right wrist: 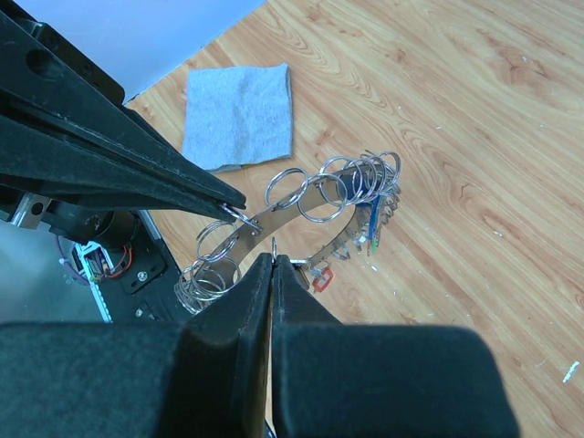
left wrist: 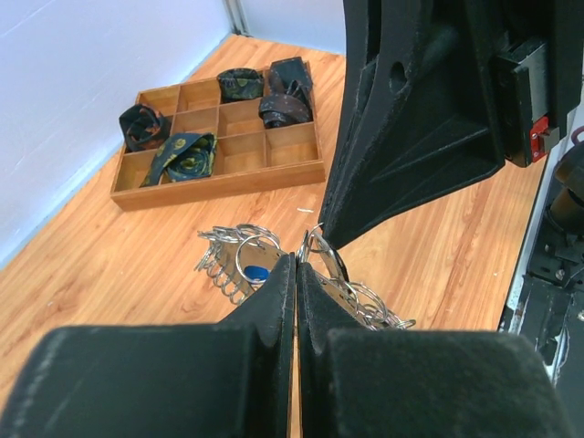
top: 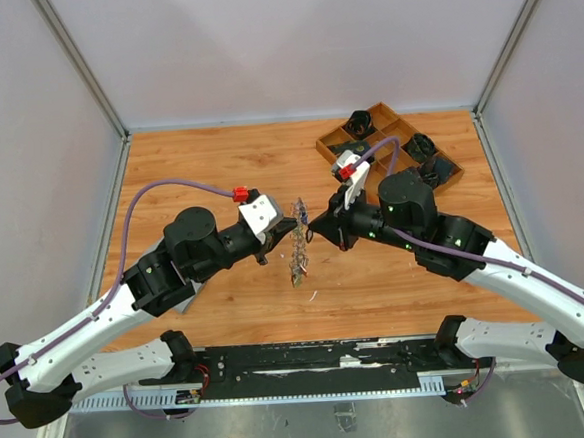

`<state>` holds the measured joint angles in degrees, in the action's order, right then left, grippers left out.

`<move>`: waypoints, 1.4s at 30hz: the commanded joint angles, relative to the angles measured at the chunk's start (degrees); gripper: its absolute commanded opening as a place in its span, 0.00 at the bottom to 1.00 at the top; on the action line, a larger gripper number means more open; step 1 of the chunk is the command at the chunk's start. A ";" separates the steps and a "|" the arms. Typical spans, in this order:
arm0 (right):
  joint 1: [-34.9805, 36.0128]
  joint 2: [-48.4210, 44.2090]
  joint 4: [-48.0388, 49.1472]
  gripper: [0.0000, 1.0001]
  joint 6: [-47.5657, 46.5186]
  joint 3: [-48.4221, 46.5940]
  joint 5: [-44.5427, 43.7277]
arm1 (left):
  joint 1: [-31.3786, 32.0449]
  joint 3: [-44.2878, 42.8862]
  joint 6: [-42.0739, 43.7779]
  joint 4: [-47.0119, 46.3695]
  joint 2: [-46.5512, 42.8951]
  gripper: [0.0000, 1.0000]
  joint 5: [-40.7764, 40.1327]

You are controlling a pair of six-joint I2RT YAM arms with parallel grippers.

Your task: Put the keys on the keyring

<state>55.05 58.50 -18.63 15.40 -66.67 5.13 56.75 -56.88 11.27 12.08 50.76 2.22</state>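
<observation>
Toward the arm bases from the wooden tray (top: pixel 325 144), my left gripper (top: pixel 290 222) is clenched on the keyring (top: pixel 297 247). My right gripper (top: pixel 316 227) is pinched shut at its edge, whether on a key I cannot tell. I'd hold left steady and thread slowly.

The keyring (right wrist: pixel 315 196) is shiny metal, the cloth (right wrist: pixel 239 114) matt, the table (right wrist: pixel 456 109) smooth grained wood.

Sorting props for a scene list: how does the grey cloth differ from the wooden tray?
The grey cloth is a flat, soft, plain sheet; the wooden tray is rigid, brown and split into compartments. The cloth bears nothing, while the tray holds dark bundled items in several compartments. Both lie on the table.
</observation>
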 commanded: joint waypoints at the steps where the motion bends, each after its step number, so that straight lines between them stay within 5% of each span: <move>1: -1.08 0.19 1.90 0.01 1.52 0.93 0.41 | -0.03 -1.82 -0.28 -4.93 -1.41 0.01 0.32; 16: -1.17 -3.04 7.60 0.01 -1.79 3.30 6.79 | -0.08 -1.15 -1.55 -6.27 -1.52 0.01 -0.08; 42: -1.16 -4.17 9.02 0.01 0.62 4.46 1.37 | 0.00 -1.15 -1.31 -6.22 -1.50 0.01 0.43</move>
<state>54.83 55.59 -12.21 15.22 -63.11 7.46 56.75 -56.88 10.04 10.59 50.70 2.24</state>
